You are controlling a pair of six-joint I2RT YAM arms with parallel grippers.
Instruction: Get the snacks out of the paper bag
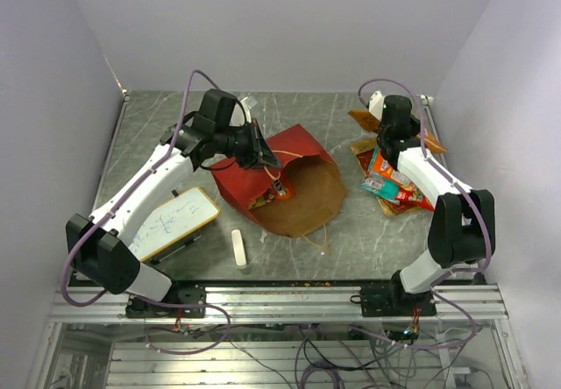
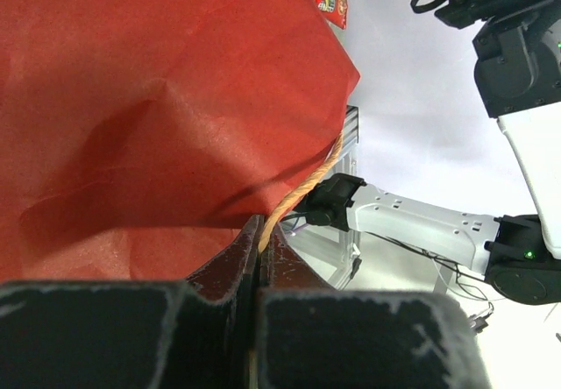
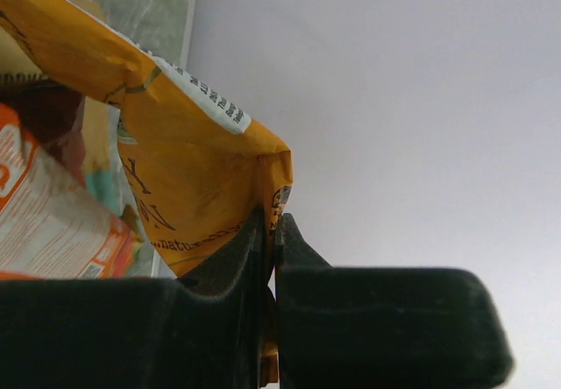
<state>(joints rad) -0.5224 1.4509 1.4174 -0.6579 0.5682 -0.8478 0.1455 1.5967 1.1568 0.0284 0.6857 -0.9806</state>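
Observation:
The paper bag (image 1: 302, 196), red outside and brown inside, lies tipped on the table with its mouth facing the near edge. My left gripper (image 1: 259, 156) is shut on its twisted tan handle (image 2: 302, 187), against the red wall (image 2: 158, 100). A red and orange snack (image 1: 270, 198) shows inside the mouth. At the far right my right gripper (image 1: 379, 114) is shut on the edge of an orange packet (image 3: 202, 170), which hangs over a pile of snacks (image 1: 396, 183) on the table. Another orange and white packet (image 3: 53, 222) lies below it.
A white whiteboard (image 1: 175, 221) lies at the near left under the left arm. A small white eraser bar (image 1: 238, 249) sits near the front edge. Pale walls close in the table on three sides, and a metal rail (image 1: 280, 300) runs along the front.

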